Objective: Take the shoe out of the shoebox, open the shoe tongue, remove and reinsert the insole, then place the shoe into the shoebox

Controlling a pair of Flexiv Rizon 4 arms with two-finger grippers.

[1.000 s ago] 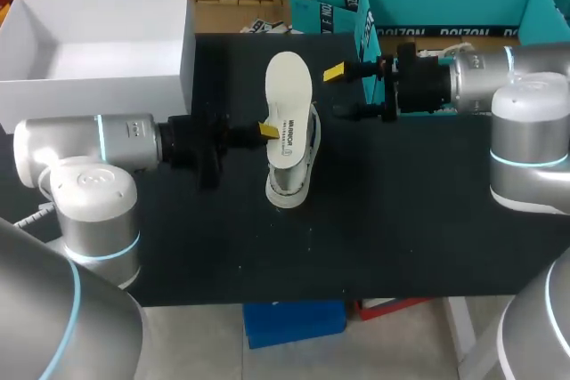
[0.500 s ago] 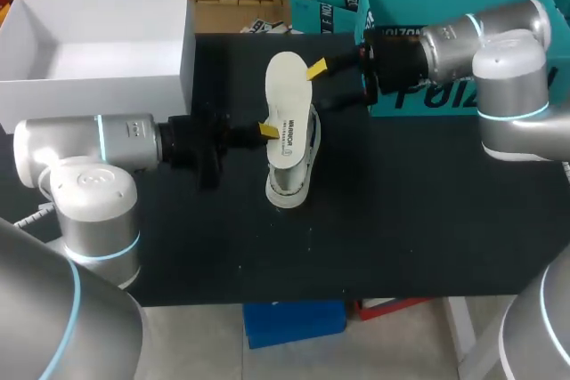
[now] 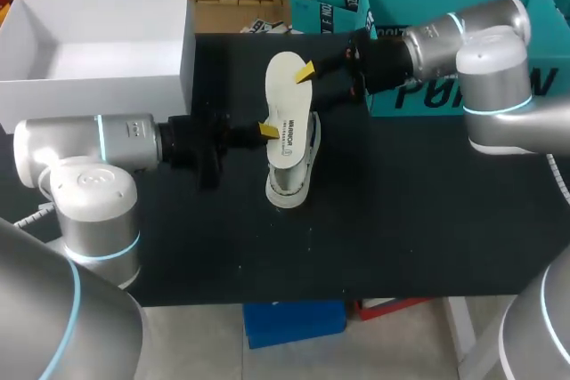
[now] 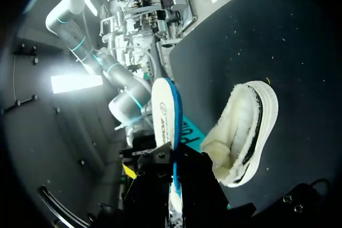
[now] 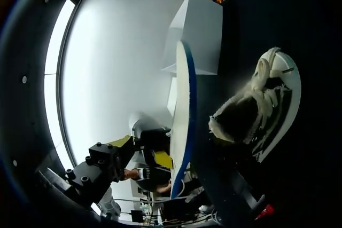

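A white shoe (image 3: 289, 175) lies on the black table, its opening lined with fleece (image 4: 246, 126). Above it is the white insole (image 3: 288, 86), blue along its edge (image 4: 163, 116). My left gripper (image 3: 267, 131) is shut on the insole's heel end, which runs edge-on between its dark fingers (image 4: 173, 185). My right gripper (image 3: 309, 86) comes in from the right at the insole's toe end. It stands open (image 5: 176, 180), one finger on each side of the insole (image 5: 184, 116) and neither plainly touching it. The shoe (image 5: 262, 105) lies beside and below that gripper.
The open white shoebox (image 3: 183, 60) stands at the table's back left, also beyond the insole in the right wrist view (image 5: 197, 30). Teal boxes (image 3: 445, 6) line the back right, behind my right arm. Bare black table (image 3: 401, 220) stretches in front of the shoe.
My right arm has swung left from the teal boxes to the insole's toe end, so its fingers now straddle it. The left arm, insole and shoe have not moved.
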